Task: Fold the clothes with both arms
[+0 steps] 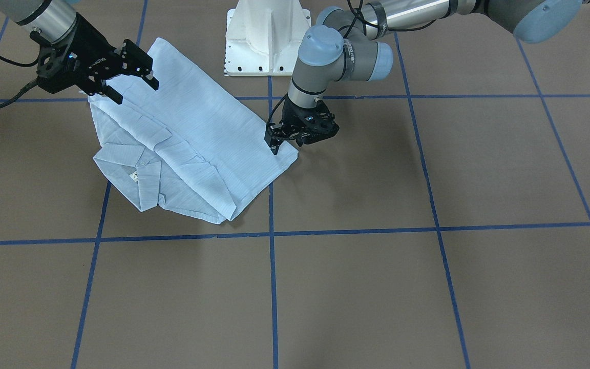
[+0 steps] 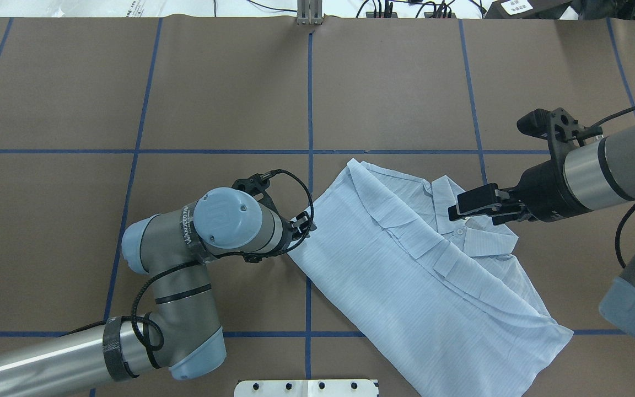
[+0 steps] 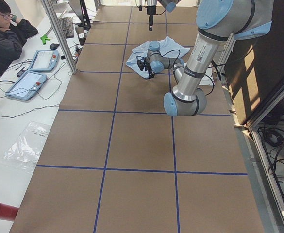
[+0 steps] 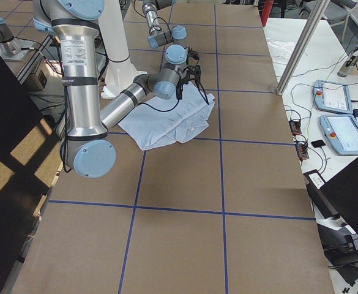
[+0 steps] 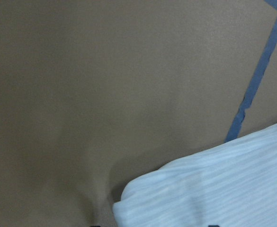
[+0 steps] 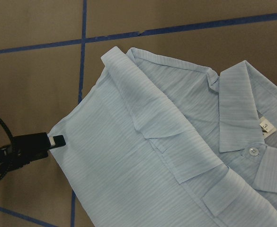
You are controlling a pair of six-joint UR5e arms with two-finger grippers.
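Observation:
The light blue striped shirt [image 1: 197,138] lies partly folded on the brown table, collar toward the operators' side; it also shows in the overhead view [image 2: 405,275]. My left gripper [image 1: 282,146] is low at the shirt's plain corner [image 5: 223,189] and looks open, one finger [image 6: 58,140] touching the corner's edge. My right gripper [image 1: 133,87] is open and empty, hovering above the shirt's edge near the collar [image 2: 483,237]. The right wrist view shows the collar, a pale button [image 6: 253,151] and the folded front.
The white pedestal base [image 1: 267,36] stands just behind the shirt. Blue tape lines [image 1: 273,287] grid the table. A seated operator [image 3: 6,34], tablets [image 3: 44,60] and a metal post [image 3: 59,34] are beside the table's far side.

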